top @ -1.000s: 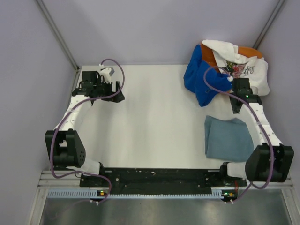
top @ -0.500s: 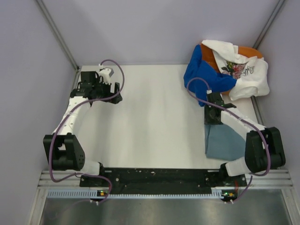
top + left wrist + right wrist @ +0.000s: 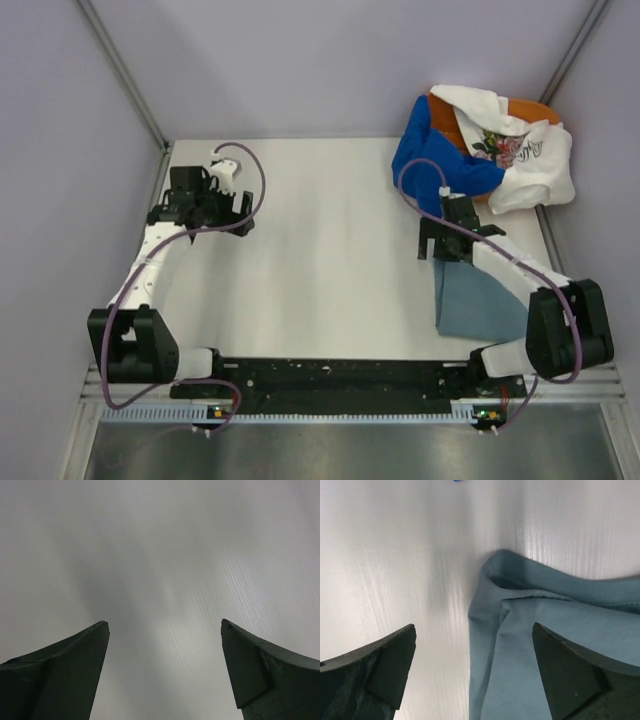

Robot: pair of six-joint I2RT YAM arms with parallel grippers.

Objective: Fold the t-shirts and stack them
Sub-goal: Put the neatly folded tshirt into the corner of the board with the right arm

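The slate-blue t-shirt [image 3: 488, 300] lies folded flat at the near right of the table. My right gripper [image 3: 447, 250] hovers open over its far left corner. In the right wrist view the right gripper [image 3: 474, 627] straddles the edge of the slate-blue cloth [image 3: 560, 650], with nothing pinched. A loose heap sits at the far right corner: the royal blue t-shirt [image 3: 425, 150], the white floral-print t-shirt [image 3: 525, 150] on top, and the orange t-shirt [image 3: 537, 108] showing behind. My left gripper [image 3: 238, 212] stands open at the far left, and in the left wrist view the left gripper [image 3: 164, 622] has only bare table beneath it.
The white table [image 3: 330, 250] is boxed in by pale walls with slanted metal rails [image 3: 120, 70] at the back corners. The black base bar [image 3: 340, 375] runs along the near edge. Purple cables loop off both wrists.
My right gripper has swung left from beside the heap to the slate-blue shirt's far left corner, and its jaws have widened. The left arm has drawn back slightly towards the left.
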